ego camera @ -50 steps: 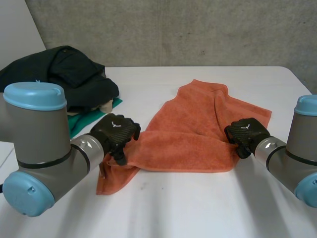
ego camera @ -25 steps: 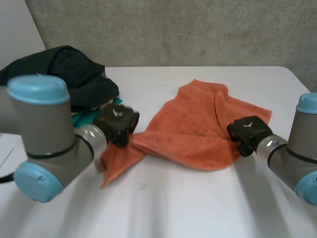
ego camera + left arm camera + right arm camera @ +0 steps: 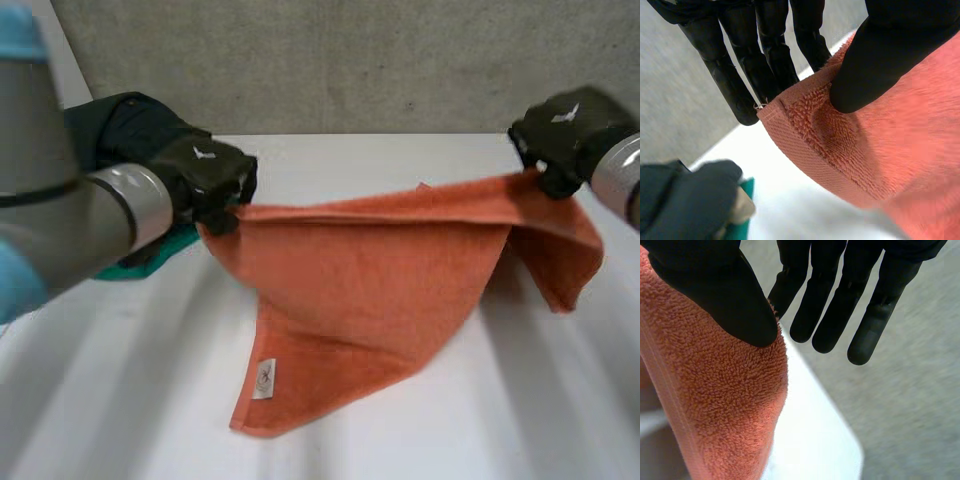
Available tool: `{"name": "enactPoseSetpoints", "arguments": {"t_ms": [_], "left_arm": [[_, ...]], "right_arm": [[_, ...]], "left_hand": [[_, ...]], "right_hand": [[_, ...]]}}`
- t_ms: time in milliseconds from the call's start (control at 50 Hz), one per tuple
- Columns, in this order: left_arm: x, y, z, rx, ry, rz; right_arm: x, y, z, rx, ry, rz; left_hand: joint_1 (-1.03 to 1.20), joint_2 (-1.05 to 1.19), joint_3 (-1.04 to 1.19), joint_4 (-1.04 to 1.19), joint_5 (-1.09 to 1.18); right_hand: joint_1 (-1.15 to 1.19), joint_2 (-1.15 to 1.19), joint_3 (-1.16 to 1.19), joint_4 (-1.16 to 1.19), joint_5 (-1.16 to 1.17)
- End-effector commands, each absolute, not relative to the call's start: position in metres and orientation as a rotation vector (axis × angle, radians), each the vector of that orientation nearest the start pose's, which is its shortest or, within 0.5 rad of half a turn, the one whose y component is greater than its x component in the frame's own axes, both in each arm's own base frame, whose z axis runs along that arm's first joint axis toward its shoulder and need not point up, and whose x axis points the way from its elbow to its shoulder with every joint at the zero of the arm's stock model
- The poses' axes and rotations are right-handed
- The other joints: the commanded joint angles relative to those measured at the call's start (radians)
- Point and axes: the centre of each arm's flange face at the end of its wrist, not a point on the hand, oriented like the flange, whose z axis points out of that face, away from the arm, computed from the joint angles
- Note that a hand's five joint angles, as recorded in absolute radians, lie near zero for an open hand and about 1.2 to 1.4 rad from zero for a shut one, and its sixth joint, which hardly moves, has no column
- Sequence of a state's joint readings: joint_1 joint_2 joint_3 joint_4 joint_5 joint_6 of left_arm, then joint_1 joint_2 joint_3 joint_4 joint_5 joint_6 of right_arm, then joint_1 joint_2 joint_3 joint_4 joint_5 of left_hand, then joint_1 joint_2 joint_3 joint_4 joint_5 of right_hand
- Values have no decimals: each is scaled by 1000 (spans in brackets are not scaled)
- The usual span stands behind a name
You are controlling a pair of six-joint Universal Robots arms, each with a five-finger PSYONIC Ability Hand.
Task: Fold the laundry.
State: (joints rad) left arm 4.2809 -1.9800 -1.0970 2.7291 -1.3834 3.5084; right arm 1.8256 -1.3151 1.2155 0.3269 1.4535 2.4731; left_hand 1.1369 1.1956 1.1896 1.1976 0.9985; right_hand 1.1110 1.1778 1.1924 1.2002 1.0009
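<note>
We have the orange towel stretched between both arms. Its upper edge runs straight across from our left robot hand to our right robot hand, raised above the surface. The rest hangs down, and the lower corner with the label seems to rest on the surface. Each robot hand pinches one upper corner, thumb pressing the terry against straight fingers. Neither hand is nearer, so we judge the fold needs both moving together.

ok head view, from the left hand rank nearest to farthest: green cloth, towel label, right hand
1. green cloth, just beside the left hand
2. towel label, low on the orange towel
3. right hand, across the table
</note>
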Motion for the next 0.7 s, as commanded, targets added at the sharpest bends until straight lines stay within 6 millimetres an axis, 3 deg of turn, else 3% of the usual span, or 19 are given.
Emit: {"name": "enactPoseSetpoints", "arguments": {"t_ms": [20, 40, 80, 120, 140, 200, 220, 260, 340, 480, 540, 600, 620, 680, 700], "left_arm": [[-314, -327, 266, 1186, 2146, -2207], [-318, -334, 274, 1164, 2070, -2285], [-327, -349, 310, 1052, 1786, -2554], [-331, -355, 332, 980, 1591, -2697], [-335, -359, 351, 910, 1404, -2813], [-338, -356, 377, 814, 1161, -2946], [-339, -351, 396, 757, 1017, -3015], [-340, -345, 406, 733, 953, -3052], [-339, -337, 405, 743, 1031, -3059], [-324, -323, 360, 815, 1458, -2892], [-316, -308, 322, 897, 1684, -2747], [-311, -294, 294, 958, 1819, -2643], [-310, -290, 285, 978, 1853, -2614], [-304, -273, 255, 1038, 1970, -2506], [-303, -270, 249, 1047, 1993, -2483]], "right_arm": [[236, -336, 269, -1244, 2298, -2020], [238, -348, 275, -1211, 2264, -2115], [240, -360, 285, -1149, 2215, -2240], [241, -375, 313, -1014, 2081, -2477], [241, -379, 322, -967, 2025, -2554], [241, -385, 362, -797, 1757, -2813], [241, -384, 372, -761, 1686, -2864], [240, -377, 399, -694, 1532, -2969], [239, -363, 417, -728, 1454, -2981], [244, -354, 389, -956, 1639, -2717], [245, -350, 360, -1064, 1786, -2520], [246, -348, 320, -1163, 1936, -2304], [247, -347, 298, -1218, 2003, -2200], [249, -343, 265, -1310, 2080, -2059], [251, -340, 244, -1372, 2120, -1976]], "left_hand": [[259, 201, 207, 199, 223], [259, 201, 207, 199, 223], [259, 201, 207, 199, 223], [259, 201, 207, 199, 223], [259, 201, 207, 199, 223], [259, 201, 207, 199, 223], [259, 201, 207, 199, 223], [259, 201, 207, 199, 223], [259, 201, 207, 199, 223], [259, 201, 207, 199, 223], [259, 201, 207, 199, 223], [259, 201, 207, 199, 223], [259, 201, 207, 199, 223], [259, 201, 207, 199, 223], [259, 201, 207, 199, 223]], "right_hand": [[285, 218, 204, 196, 221], [285, 218, 204, 196, 221], [285, 218, 204, 196, 221], [285, 218, 204, 196, 221], [285, 218, 204, 196, 221], [285, 218, 204, 196, 221], [285, 218, 204, 196, 221], [285, 218, 204, 196, 221], [285, 218, 204, 196, 221], [285, 218, 204, 196, 221], [285, 218, 204, 196, 221], [285, 218, 204, 196, 221], [285, 218, 204, 196, 221], [285, 218, 204, 196, 221], [285, 218, 204, 196, 221]]}}
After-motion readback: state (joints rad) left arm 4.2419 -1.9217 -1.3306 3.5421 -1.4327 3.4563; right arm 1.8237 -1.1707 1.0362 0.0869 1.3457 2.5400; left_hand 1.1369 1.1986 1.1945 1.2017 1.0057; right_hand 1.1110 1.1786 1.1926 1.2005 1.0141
